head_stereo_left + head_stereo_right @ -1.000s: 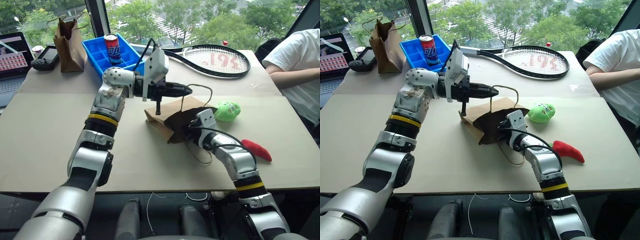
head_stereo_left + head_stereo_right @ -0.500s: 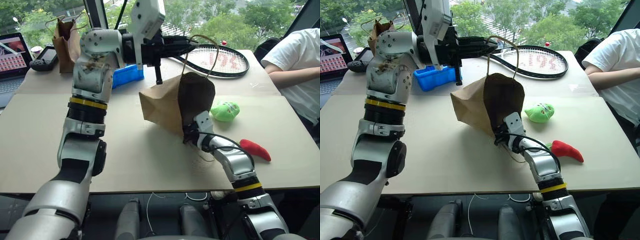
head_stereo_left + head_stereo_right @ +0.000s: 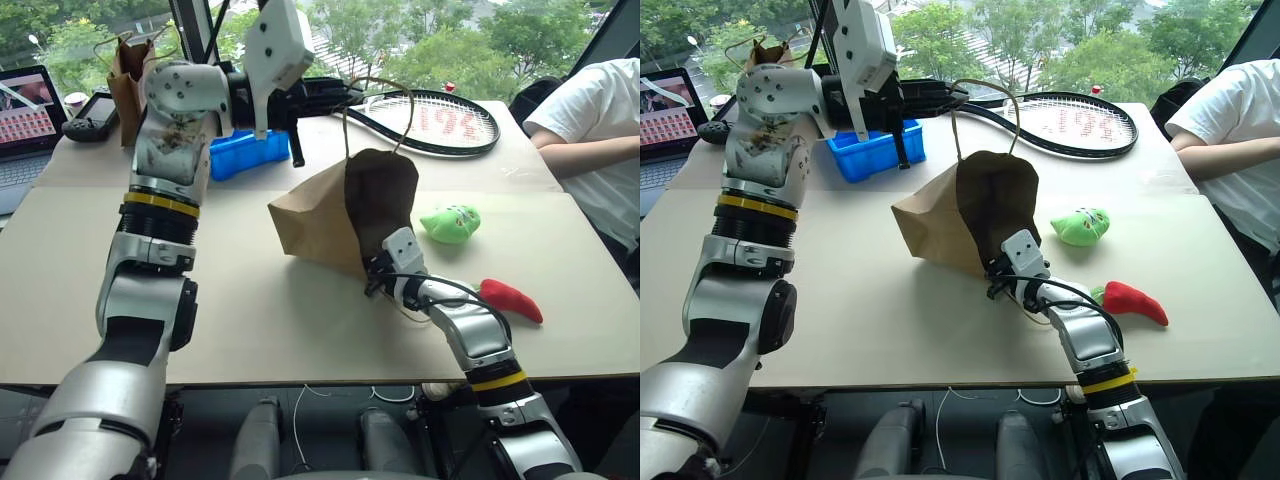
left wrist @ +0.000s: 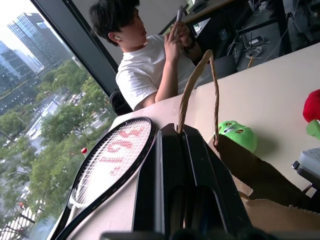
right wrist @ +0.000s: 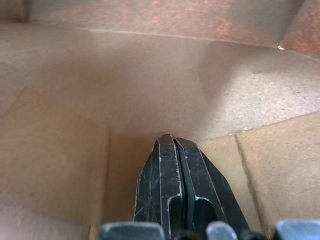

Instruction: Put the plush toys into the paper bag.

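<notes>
The right gripper, fingers pressed together, reaches into the mouth of the tipped paper bag. Beside it lie the red chili toy and green frog toy. Beyond, the left gripper pinches the bag's handle

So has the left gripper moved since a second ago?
Yes. The left gripper, shut on the paper bag's handle, has risen from in front of the blue tray to racket level.

Both arms are silver-grey metal with black joints, each wearing 1 yellow-and-black band. A white camera box sits on the left wrist, above the paper bag. Each gripper has 2 black fingers; black cables loop along the right forearm.
</notes>
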`<move>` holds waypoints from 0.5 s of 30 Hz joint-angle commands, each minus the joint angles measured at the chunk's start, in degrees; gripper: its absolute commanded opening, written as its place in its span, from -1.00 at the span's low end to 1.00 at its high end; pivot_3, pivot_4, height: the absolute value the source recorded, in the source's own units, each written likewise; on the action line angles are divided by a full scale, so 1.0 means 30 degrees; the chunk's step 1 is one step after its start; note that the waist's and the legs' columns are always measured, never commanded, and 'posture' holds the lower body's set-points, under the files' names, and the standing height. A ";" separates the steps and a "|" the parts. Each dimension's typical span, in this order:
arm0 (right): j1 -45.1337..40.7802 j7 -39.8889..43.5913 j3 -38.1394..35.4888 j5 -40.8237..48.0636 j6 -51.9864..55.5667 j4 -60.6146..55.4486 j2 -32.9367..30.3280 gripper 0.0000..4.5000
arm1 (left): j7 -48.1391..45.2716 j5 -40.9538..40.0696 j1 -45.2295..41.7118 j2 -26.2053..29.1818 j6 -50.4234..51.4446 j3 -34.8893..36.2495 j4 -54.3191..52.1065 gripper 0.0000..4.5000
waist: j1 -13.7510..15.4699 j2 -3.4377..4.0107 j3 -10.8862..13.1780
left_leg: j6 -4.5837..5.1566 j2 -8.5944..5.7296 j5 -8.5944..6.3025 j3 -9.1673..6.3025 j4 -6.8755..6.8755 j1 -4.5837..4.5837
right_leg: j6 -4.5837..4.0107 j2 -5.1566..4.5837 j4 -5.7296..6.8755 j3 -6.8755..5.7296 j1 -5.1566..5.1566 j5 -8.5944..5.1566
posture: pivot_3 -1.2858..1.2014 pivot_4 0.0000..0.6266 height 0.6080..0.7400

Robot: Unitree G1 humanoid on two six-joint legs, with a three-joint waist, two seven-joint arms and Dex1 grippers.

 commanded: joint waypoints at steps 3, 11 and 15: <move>0.0340 -0.0085 -0.1558 0.1009 0.1304 -0.2927 -0.0160 -0.98 | 0.0482 -0.0181 0.0234 -0.0672 -0.0427 -0.0137 0.0094 -1.00 | -0.0003 -0.0001 0.0002 | 0.0000 0.0001 0.0000 0.0000 -0.0001 -0.0008 | -0.0002 0.0000 0.0002 0.0002 -0.0013 0.0001 | 0.03 -0.52 1.00; -0.0654 0.0093 -0.6468 0.5489 0.4835 -0.7276 -0.1308 -0.18 | 0.1370 -0.1659 0.3146 -0.2341 0.3087 -0.0620 -0.4900 -1.00 | 0.0044 0.0008 0.0006 | 0.0001 0.0001 0.0000 -0.0001 0.0003 -0.0019 | 0.0002 -0.0001 0.0002 0.0005 -0.0002 0.0000 | 0.03 -0.52 1.00; -0.2408 -0.0490 -0.9611 0.7248 0.6421 -0.6988 -0.2921 0.43 | 0.2264 -0.1813 0.4600 -0.2364 0.5026 -0.0759 -0.7006 -1.00 | 0.0027 0.0026 0.0016 | 0.0002 0.0003 0.0001 0.0000 0.0002 -0.0014 | -0.0005 0.0000 0.0008 0.0010 -0.0009 0.0005 | 0.03 -0.52 1.00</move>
